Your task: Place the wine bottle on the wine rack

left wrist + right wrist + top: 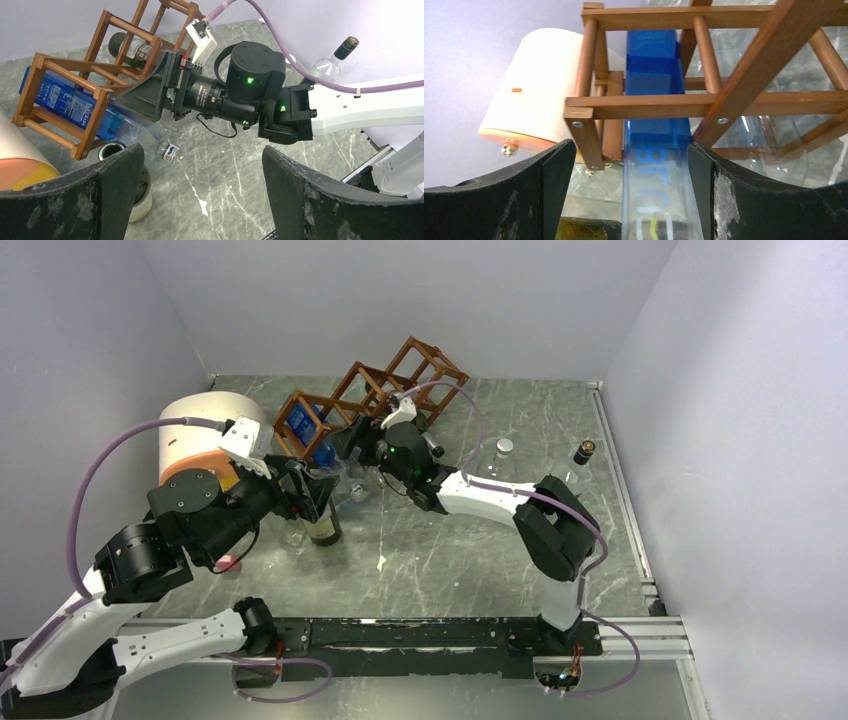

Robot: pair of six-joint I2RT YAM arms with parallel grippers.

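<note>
**A:** Right gripper (630, 150), what's it doing?

**B:** It's spread, with a finger on either side of the blue wine bottle (654, 125). There's a clear gap on one side. The other finger sits just beside the glass, and I can't tell whether it touches. Nothing is pinched.

**A:** And the bottle?

**B:** It lies through the low end cell of the wine rack (704, 104), next to the cream-and-orange cylinder (205, 420). Its neck pokes out toward the arms, and the frame seems to carry it.

**A:** So the job's done?

**B:** For that bottle I'd judge yes, bar backing the gripper away. A dark bottle (131, 47) lies in the next cell up. An upright dark bottle (322, 527) stands on the counter (450, 560), with a clear bottle (505, 448) and a dark-capped bottle (583, 452) off to the right, so more may need racking.

**A:** Arm poses?

**B:** The right arm stretches forward and leftward with its elbow bent, wrist low at the rack's near face. The left gripper (202, 152) hangs spread and empty beside the upright dark bottle, its arm folded at the counter's left
</note>
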